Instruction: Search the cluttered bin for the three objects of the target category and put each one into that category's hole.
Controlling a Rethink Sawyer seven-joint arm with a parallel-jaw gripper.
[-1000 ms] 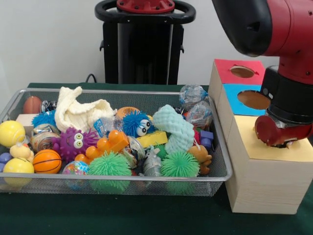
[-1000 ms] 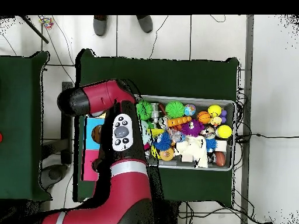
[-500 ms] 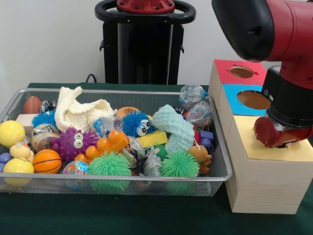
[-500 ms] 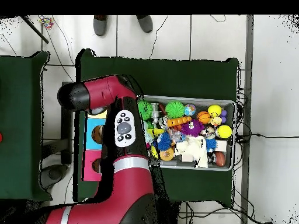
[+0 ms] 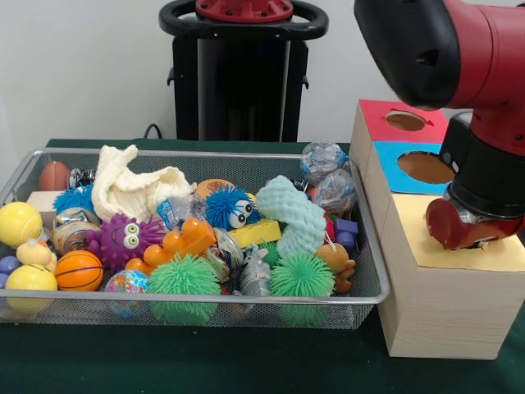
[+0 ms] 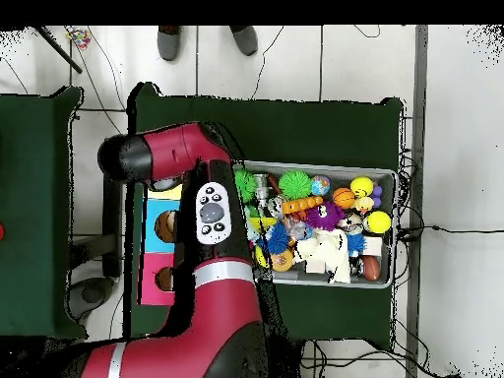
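A wire bin [image 5: 371, 246] holds a heap of toys: an orange basketball [image 5: 79, 271], yellow balls [image 5: 18, 223], green spiky balls [image 5: 184, 279], a purple spiky creature [image 5: 125, 238] and a white cloth [image 5: 131, 189]. To its right stands a wooden box [image 5: 443, 316] with a red panel and hole [image 5: 406, 121], a blue panel and hole [image 5: 425, 167] and a yellow panel [image 5: 500, 256]. My gripper [image 5: 474, 240] hangs low over the yellow panel, almost wholly hidden behind the red wrist. In the overhead view the arm [image 6: 207, 212] covers it.
The black pedestal [image 5: 242, 74] rises behind the bin. From above, the bin [image 6: 386, 177] lies right of the coloured box panels [image 6: 150, 285]. A person's shoes [image 6: 169, 41] show at the top edge. Green cloth [image 5: 205, 361] covers the table.
The arm's upper links have swung slightly, the elbow shifting a little over the box. The wrist stays over the yellow panel. The toys in the bin have not moved.
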